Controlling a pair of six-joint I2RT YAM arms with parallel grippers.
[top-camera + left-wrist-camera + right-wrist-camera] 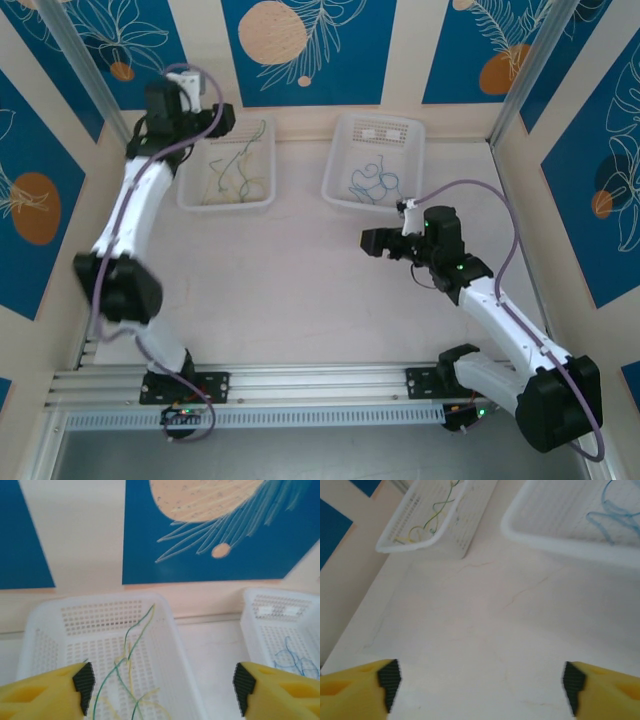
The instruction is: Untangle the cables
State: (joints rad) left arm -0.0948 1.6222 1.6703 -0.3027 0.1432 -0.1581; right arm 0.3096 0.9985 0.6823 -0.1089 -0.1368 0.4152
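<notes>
Thin wavy green and yellow cables point(129, 652) are spotted just ahead of the left gripper point(162, 690), spread wide and empty. Thin blue cables point(615, 517) are seen well ahead of the right gripper point(480, 685), likewise gaping and empty.

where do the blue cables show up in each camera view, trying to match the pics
top external: blue cables lie in the right basket, upper middle of the picture.
left wrist: blue cables at the right edge, low, inside that basket.
right wrist: blue cables in the top right corner.
shared landmark: the left basket holding green and yellow cables, in all three views.
</notes>
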